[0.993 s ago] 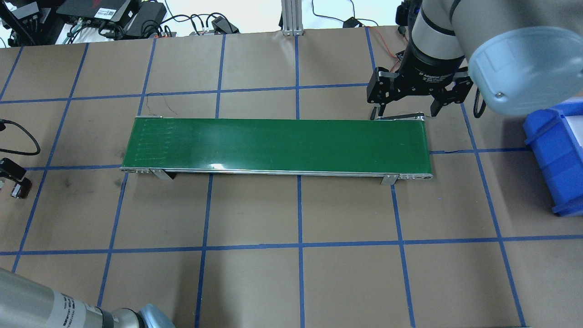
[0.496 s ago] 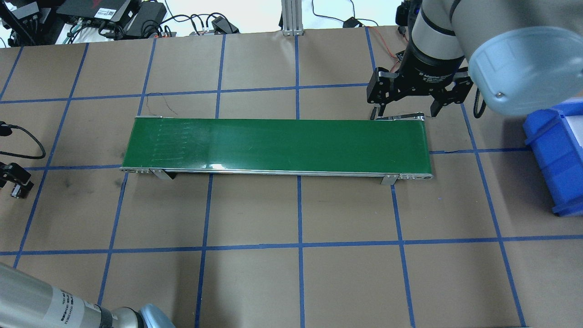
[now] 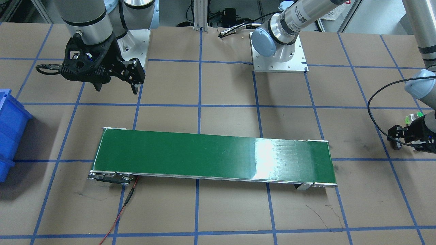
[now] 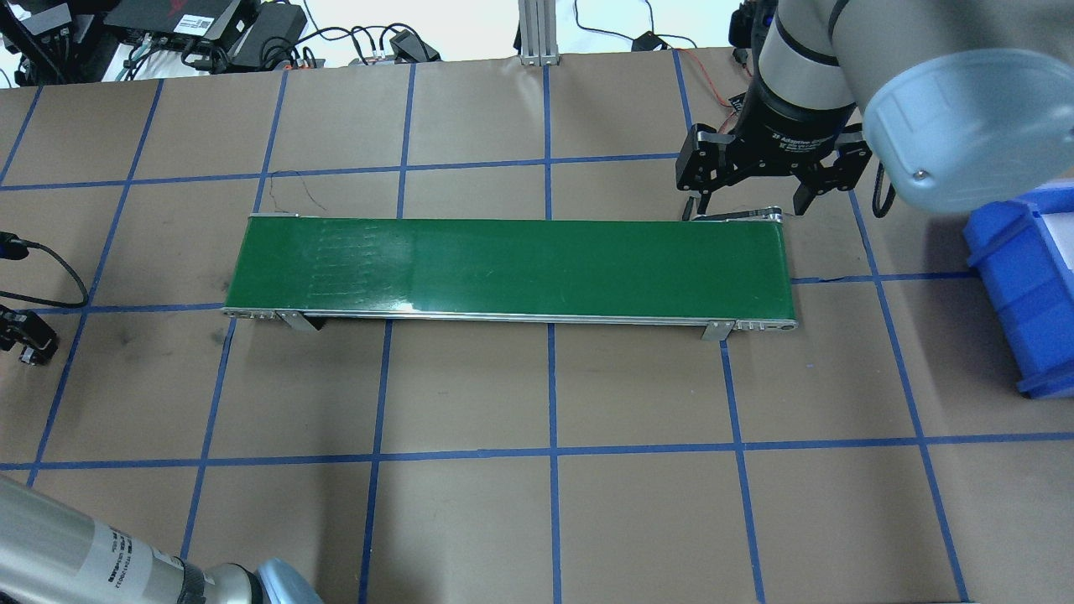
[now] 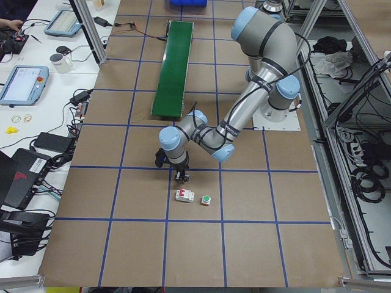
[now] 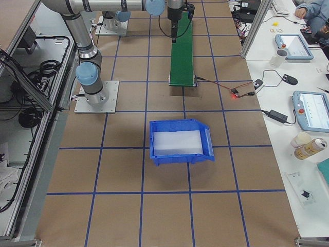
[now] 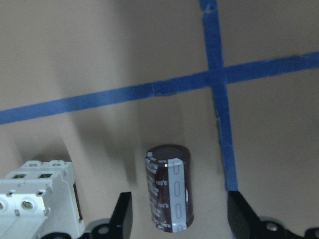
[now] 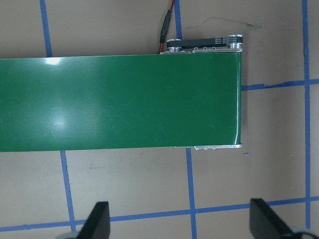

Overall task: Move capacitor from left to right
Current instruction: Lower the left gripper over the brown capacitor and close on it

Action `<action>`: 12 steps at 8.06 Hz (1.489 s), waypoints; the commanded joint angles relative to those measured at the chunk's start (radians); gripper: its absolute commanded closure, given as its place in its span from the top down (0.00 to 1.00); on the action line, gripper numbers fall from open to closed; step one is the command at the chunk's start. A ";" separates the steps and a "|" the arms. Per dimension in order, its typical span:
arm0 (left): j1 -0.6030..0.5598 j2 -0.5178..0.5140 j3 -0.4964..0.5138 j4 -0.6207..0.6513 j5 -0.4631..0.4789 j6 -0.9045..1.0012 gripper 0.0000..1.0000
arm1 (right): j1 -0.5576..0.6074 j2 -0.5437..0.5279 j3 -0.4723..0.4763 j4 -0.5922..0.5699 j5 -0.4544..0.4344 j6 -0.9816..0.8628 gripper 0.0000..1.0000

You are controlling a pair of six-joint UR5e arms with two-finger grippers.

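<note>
The capacitor (image 7: 168,188), a stubby dark brown cylinder with a pale stripe, lies on its side on the brown paper. My left gripper (image 7: 181,219) is open and low over it, with one finger (image 7: 123,215) on each side, not touching it. The gripper also shows at the table's left end in the overhead view (image 4: 27,337) and in the front-facing view (image 3: 408,137). My right gripper (image 4: 749,204) is open and empty, hovering by the far corner of the green conveyor's (image 4: 503,268) right end. It also shows in the front-facing view (image 3: 115,89).
A white breaker (image 7: 37,196) with a red switch (image 5: 184,196) lies right beside the capacitor. A green-capped button (image 5: 206,200) sits next to it. A blue bin (image 4: 1024,285) stands at the table's right end. Blue tape lines grid the paper.
My left gripper has shifted slightly down toward the table and its cable has swung along. The right arm has not moved.
</note>
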 commanded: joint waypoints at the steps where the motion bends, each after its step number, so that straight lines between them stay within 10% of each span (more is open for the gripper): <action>1: 0.004 -0.019 -0.001 0.033 0.025 0.043 0.70 | 0.000 0.000 0.000 0.000 0.000 0.000 1.00; 3: 0.004 -0.019 -0.003 0.033 0.019 0.040 0.57 | 0.000 0.000 0.000 0.000 0.001 0.000 1.00; 6: 0.006 -0.014 -0.003 0.024 0.021 0.051 0.00 | 0.000 0.000 0.000 -0.003 0.001 0.000 1.00; 12: -0.141 0.237 0.002 -0.217 -0.057 -0.158 0.00 | 0.000 0.000 0.000 -0.003 0.000 0.000 1.00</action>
